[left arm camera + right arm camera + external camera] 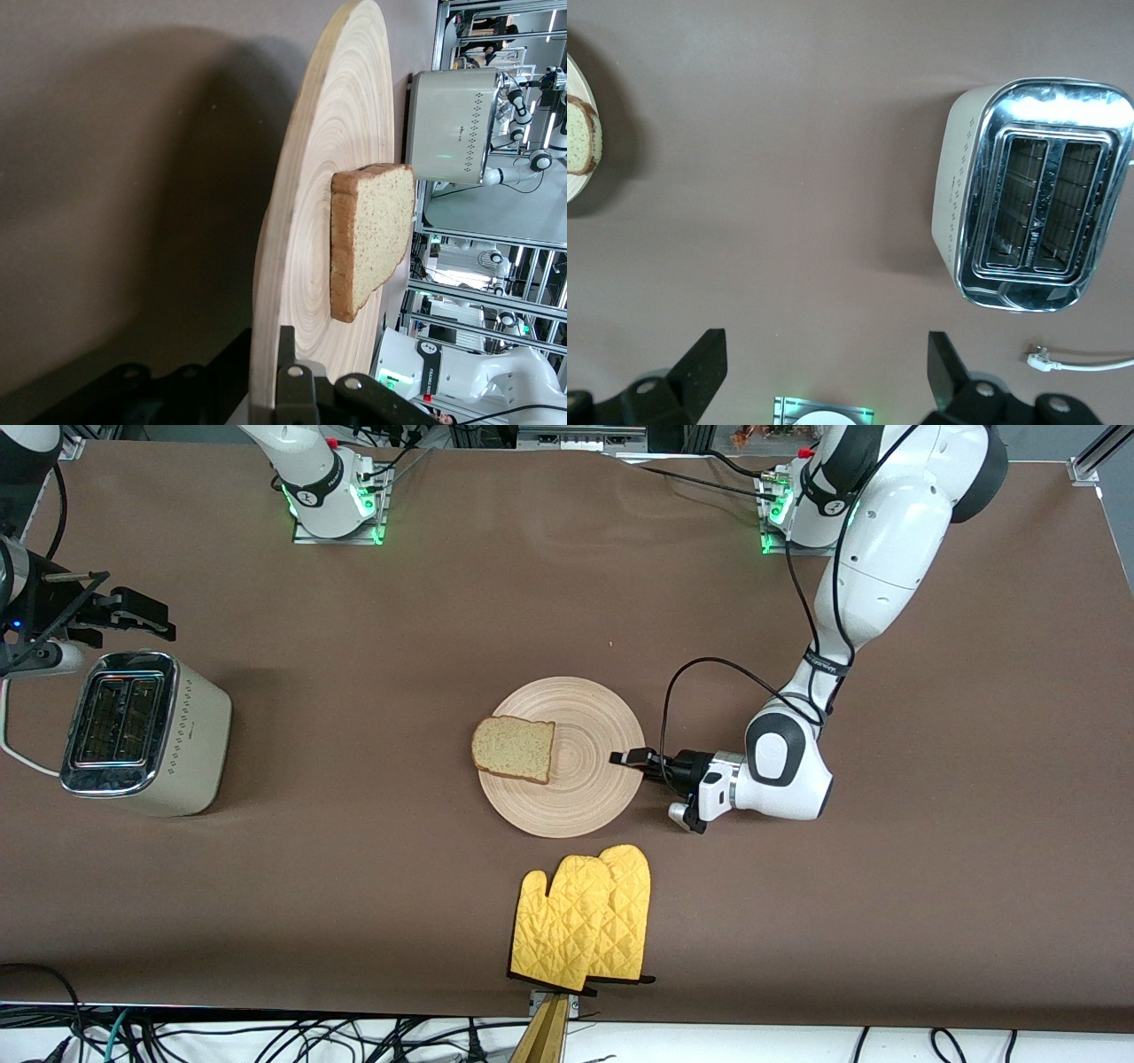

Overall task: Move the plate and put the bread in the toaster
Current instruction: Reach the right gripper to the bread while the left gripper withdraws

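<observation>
Left gripper (631,759) pinches the stiff plate (580,717) by its rim at mid-bench; bread (515,748) lies loose on it, liable to slide; right gripper (115,615), spread, waits above the toaster (190,735).

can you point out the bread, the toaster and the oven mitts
bread (514,749), front view, middle of the slice's face
toaster (115,718), front view, chrome top between the two slots
oven mitts (583,918), front view, quilted yellow palm of the upper mitt

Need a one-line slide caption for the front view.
Left gripper shut on plate rim, bread aboard; right gripper open above toaster.
</observation>
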`<action>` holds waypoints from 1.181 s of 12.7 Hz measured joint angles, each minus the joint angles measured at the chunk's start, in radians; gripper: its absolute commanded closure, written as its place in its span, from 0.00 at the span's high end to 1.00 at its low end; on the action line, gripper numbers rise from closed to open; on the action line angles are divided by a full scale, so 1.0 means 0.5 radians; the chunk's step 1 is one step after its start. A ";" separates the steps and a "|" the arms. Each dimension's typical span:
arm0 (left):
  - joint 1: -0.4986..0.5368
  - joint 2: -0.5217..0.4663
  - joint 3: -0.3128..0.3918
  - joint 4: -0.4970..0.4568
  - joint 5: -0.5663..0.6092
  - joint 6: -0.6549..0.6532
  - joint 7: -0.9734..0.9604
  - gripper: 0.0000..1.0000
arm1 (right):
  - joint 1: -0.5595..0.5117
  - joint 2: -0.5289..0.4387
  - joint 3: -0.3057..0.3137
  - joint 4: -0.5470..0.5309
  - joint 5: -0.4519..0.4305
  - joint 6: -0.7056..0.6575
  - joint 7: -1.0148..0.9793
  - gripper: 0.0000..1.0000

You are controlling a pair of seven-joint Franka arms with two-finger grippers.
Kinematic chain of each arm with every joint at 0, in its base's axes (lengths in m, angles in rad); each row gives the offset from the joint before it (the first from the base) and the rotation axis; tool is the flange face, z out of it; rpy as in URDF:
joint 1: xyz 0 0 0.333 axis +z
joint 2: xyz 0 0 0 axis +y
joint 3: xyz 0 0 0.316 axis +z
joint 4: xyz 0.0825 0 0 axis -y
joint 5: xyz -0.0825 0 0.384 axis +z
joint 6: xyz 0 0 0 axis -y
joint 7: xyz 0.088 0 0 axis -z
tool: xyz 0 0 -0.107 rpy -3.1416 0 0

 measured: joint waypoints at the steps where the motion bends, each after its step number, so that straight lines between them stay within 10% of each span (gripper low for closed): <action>1: 0.000 0.006 0.000 0.000 0.000 0.000 0.001 0.37 | 0.007 0.034 0.001 -0.001 0.003 -0.001 -0.001 1.00; 5: 0.000 0.009 0.007 -0.001 -0.006 -0.001 0.002 0.50 | 0.173 0.228 0.010 -0.004 0.217 0.047 0.153 0.99; 7: 0.001 0.009 0.028 -0.001 -0.007 -0.003 0.003 1.00 | 0.302 0.332 0.014 -0.027 0.297 0.180 0.364 0.99; 15: 0.281 -0.603 0.205 -0.450 0.296 0.065 0.003 1.00 | 0.806 0.664 0.095 -0.384 0.485 1.436 1.176 0.99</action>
